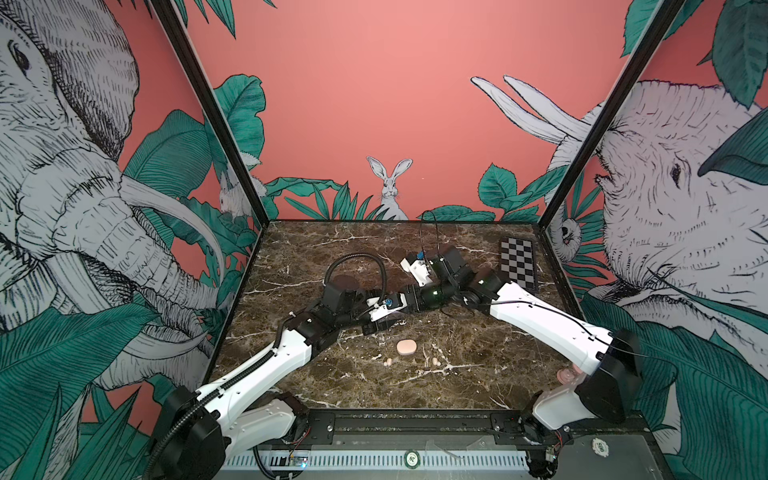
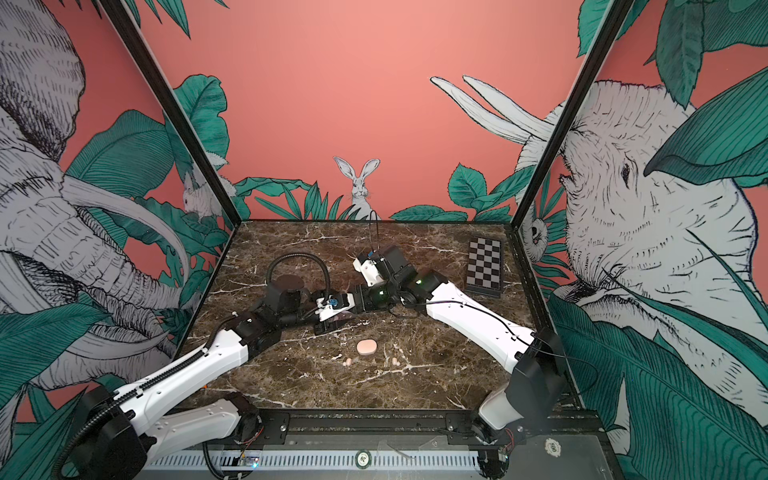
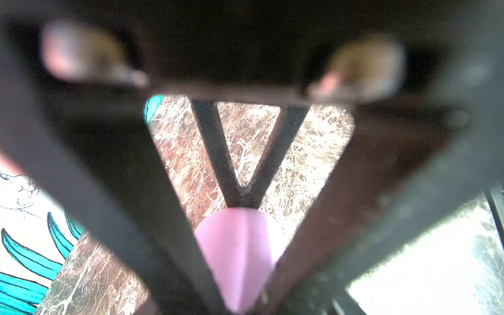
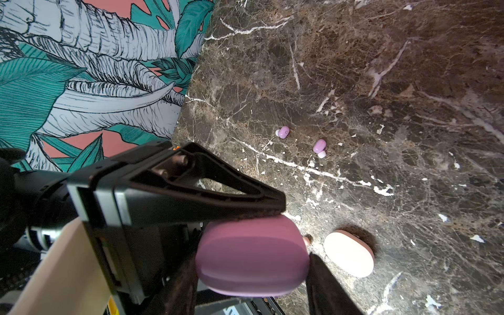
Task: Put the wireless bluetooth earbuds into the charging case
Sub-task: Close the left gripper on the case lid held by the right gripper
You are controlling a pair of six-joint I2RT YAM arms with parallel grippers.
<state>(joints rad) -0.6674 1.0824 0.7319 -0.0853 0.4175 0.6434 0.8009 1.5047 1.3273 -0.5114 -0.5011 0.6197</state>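
A lilac charging case (image 4: 252,253) hangs above the marble, and my right gripper (image 4: 252,270) is shut on it, a finger on each side. My left gripper (image 3: 245,272) is part open at the same case (image 3: 234,245), with one black finger (image 4: 207,191) lying along its upper edge. In both top views the two grippers (image 1: 376,328) (image 1: 401,311) meet mid-table and hide the case. Two lilac earbuds (image 4: 283,132) (image 4: 319,147) with pale tips lie loose on the marble, hidden from above. A shut peach case (image 1: 405,347) (image 4: 349,253) lies off to one side of them.
A checkerboard plate (image 1: 517,262) lies at the back right of the marble table (image 1: 457,374). Printed walls close in the left, right and back sides. A black rail (image 1: 415,424) with the arm bases runs along the front edge.
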